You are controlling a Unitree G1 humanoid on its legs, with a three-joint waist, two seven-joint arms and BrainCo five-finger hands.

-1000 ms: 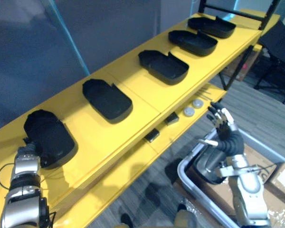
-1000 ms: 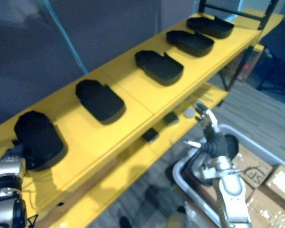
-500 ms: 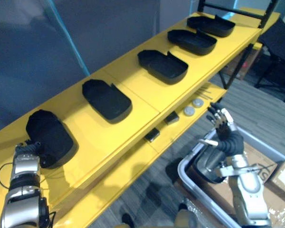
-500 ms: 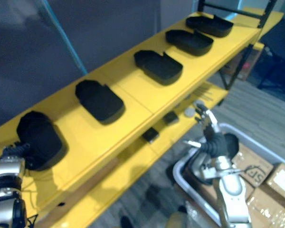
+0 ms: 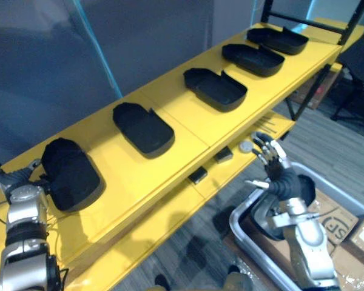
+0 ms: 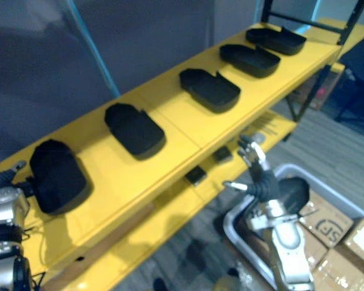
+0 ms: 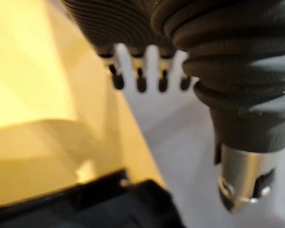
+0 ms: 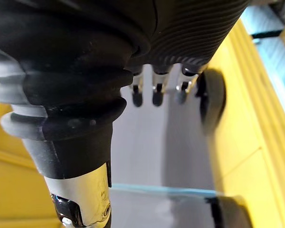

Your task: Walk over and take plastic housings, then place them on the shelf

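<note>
Several black plastic housings lie in a row on the yellow shelf point(image 5: 188, 130). The nearest housing point(image 5: 71, 174) sits at the shelf's left end, and another point(image 5: 143, 127) lies just past it. My left hand point(image 5: 15, 182) is beside the nearest housing's left edge, open with straight, spread fingers and holding nothing. In the left wrist view its fingers point(image 7: 140, 78) point past the shelf edge, and the housing's black rim point(image 7: 85, 204) shows below them. My right hand point(image 5: 270, 160) is raised at the lower right, open and empty. Its fingers point(image 8: 154, 92) are straight.
A lower yellow shelf holds two small black blocks point(image 5: 198, 176) and a round grey disc point(image 5: 246, 146). A grey bin point(image 5: 242, 227) stands on the floor under my right arm, with cardboard boxes point(image 5: 340, 221) inside it. A black frame post point(image 5: 309, 85) rises at the shelf's far end.
My left hand has opened and come off the nearest housing, which stays on the shelf. The camera has shifted a little. My right hand stays raised and open.
</note>
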